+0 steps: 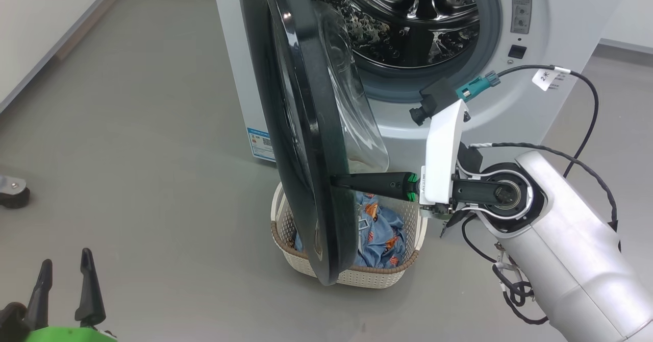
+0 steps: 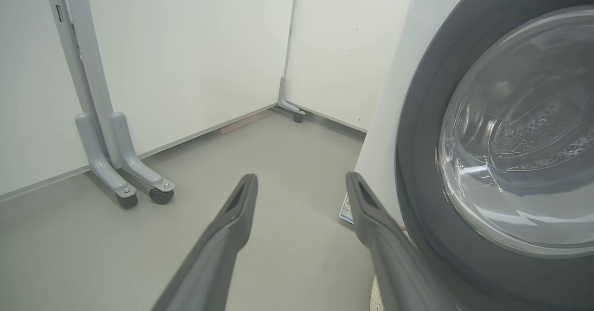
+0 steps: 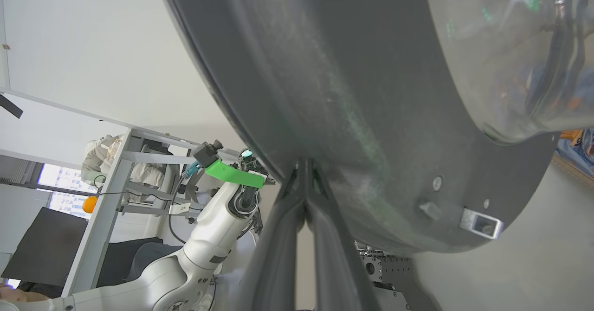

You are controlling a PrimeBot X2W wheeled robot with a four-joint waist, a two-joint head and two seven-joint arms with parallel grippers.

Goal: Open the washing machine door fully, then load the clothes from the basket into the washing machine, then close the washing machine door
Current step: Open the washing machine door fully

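The washing machine (image 1: 541,71) stands with its steel drum (image 1: 403,15) exposed. Its door (image 1: 306,127) hangs partly open, edge-on to the head view, black rim and bulging glass (image 1: 352,107) facing the drum. My right gripper (image 1: 335,181) is shut, empty, its tips pressed against the door's inner rim (image 3: 371,93); the wrist view has the fingertips (image 3: 304,169) together on that surface. Below the door sits the basket (image 1: 367,278) with the blue printed clothes (image 1: 380,229) inside. My left gripper (image 1: 66,281) stands open at the lower left, near the door's outer face (image 2: 417,171).
A grey wheeled stand (image 2: 120,171) stands by the white wall to the left. A caster (image 1: 13,191) sits on the grey floor at the far left. My right arm's black cable (image 1: 586,102) loops before the machine's front. A metal latch (image 3: 480,223) juts from the door's rim.
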